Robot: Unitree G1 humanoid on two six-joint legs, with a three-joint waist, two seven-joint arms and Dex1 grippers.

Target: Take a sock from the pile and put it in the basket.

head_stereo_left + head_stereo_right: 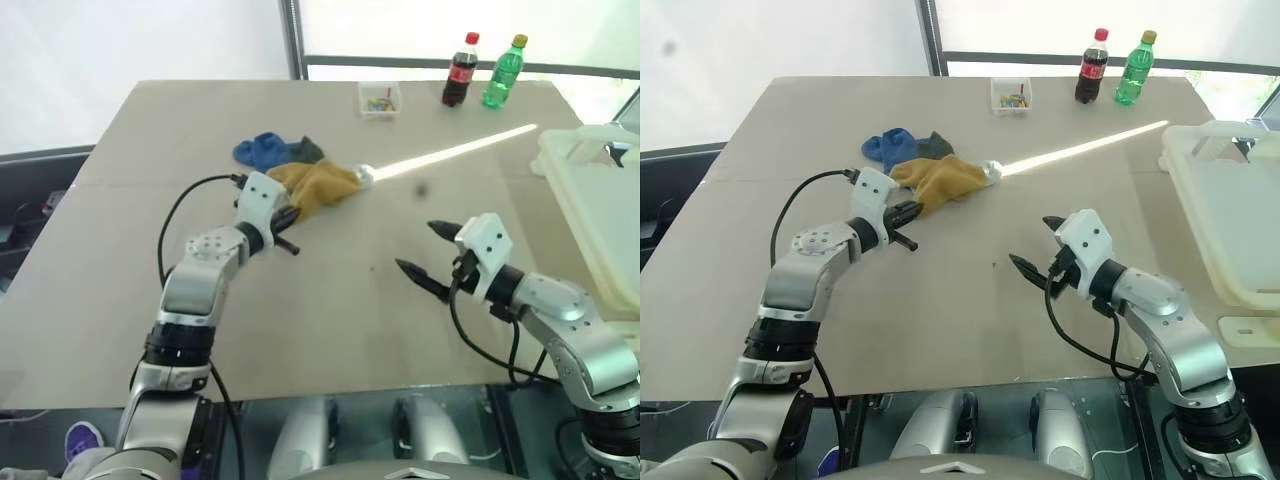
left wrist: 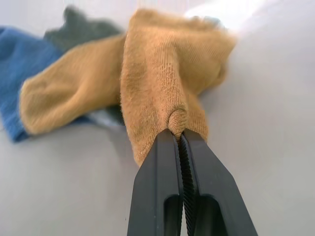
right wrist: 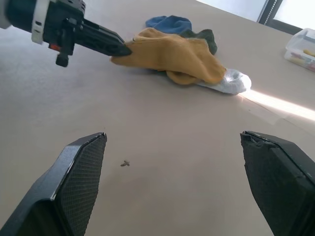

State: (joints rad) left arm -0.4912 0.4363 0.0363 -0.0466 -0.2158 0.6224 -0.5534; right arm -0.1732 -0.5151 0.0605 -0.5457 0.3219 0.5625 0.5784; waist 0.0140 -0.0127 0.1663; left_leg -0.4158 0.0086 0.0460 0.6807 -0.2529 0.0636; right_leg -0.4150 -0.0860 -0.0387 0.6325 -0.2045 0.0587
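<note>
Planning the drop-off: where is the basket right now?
The basket sits at the table's right edge in the head views, beyond the open right gripper, across from the pile.

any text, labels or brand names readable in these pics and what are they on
No text can be read.
Dark soda bottle: red label, wording too small to read.
Green bottle: label too small to read.
Small clear box: no legible print.
Socks and basket: no markings visible.
</note>
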